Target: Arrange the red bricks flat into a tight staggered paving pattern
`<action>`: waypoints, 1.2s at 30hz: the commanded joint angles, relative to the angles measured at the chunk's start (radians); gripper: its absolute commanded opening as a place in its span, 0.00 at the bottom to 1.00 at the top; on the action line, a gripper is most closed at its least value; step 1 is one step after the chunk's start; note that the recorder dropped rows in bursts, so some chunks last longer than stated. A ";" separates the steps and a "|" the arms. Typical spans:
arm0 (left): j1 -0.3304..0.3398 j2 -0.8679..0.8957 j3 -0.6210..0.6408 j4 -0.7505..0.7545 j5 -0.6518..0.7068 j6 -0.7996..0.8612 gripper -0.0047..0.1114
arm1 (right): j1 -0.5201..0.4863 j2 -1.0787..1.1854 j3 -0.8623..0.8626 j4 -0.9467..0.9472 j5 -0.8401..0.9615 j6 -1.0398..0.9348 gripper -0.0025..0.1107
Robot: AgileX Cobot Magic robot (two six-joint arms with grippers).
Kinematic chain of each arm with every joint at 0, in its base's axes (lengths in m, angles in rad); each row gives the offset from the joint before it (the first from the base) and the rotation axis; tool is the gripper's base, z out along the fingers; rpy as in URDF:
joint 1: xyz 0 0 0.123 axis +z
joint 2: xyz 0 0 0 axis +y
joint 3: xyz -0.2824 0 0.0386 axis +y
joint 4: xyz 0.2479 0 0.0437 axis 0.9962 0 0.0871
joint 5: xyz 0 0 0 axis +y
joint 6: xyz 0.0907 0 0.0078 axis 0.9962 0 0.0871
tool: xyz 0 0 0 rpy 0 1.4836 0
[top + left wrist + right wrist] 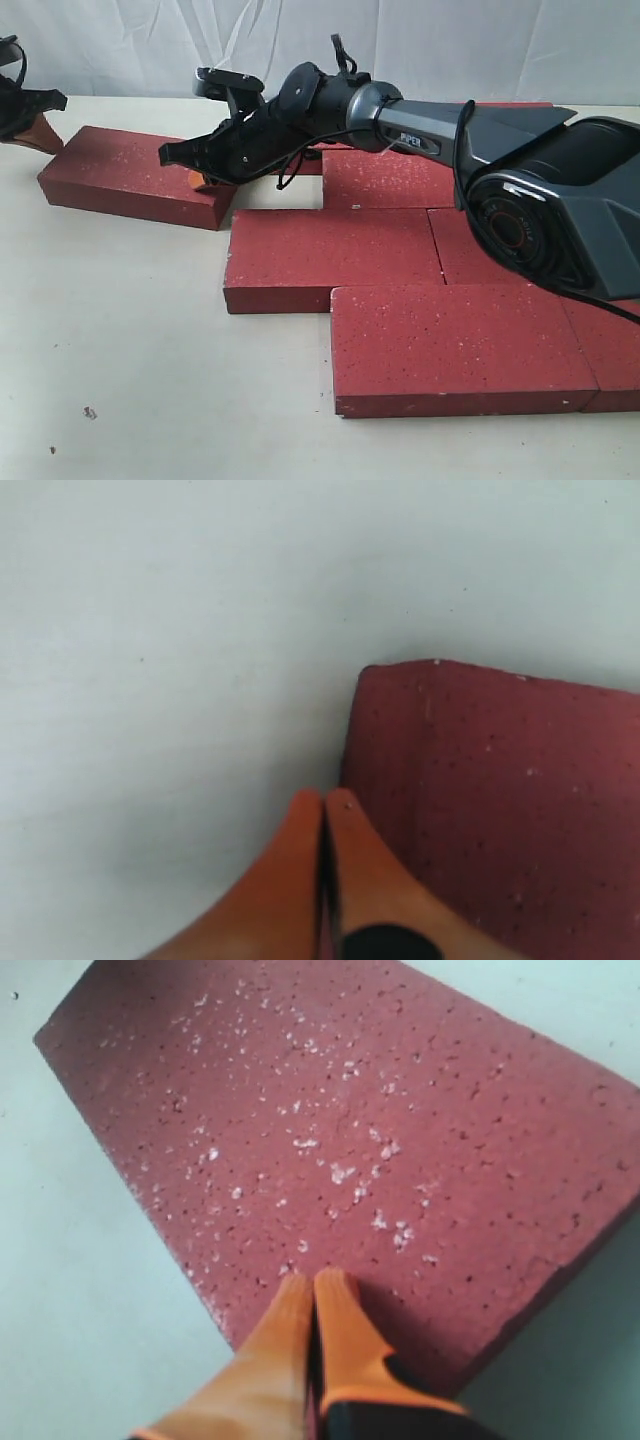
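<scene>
Several red bricks lie flat on the table. A loose one (135,172) sits apart at the left, angled, a gap away from the packed group (335,255). My right gripper (205,180) reaches across and is shut, its orange tips resting on that loose brick's (340,1130) top near one end. My left gripper (40,135) stands at the far left by the brick's other end. It is shut too, tips (322,798) just off the brick's corner (500,790), holding nothing.
The paved group includes a front brick (455,345), a back brick (385,180) and more under the right arm (520,170). A white sheet hangs behind the pale table (120,340). A small speck (90,412) lies near the front.
</scene>
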State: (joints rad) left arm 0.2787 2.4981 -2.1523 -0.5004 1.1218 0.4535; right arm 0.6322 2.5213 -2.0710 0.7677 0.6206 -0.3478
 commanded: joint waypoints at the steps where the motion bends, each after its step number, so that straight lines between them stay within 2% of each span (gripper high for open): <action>1: -0.002 0.003 -0.008 -0.023 -0.005 0.002 0.04 | -0.003 -0.001 0.004 -0.021 0.082 0.022 0.02; 17: -0.003 0.003 0.004 -0.068 0.099 0.000 0.04 | -0.008 -0.032 0.004 -0.250 0.048 0.196 0.02; 36: -0.003 0.010 0.023 -0.097 0.099 0.000 0.04 | -0.062 -0.059 0.002 -0.285 0.092 0.274 0.02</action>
State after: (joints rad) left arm 0.2770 2.4997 -2.1309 -0.5776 1.2164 0.4535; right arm 0.5909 2.4771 -2.0715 0.5293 0.7257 -0.0733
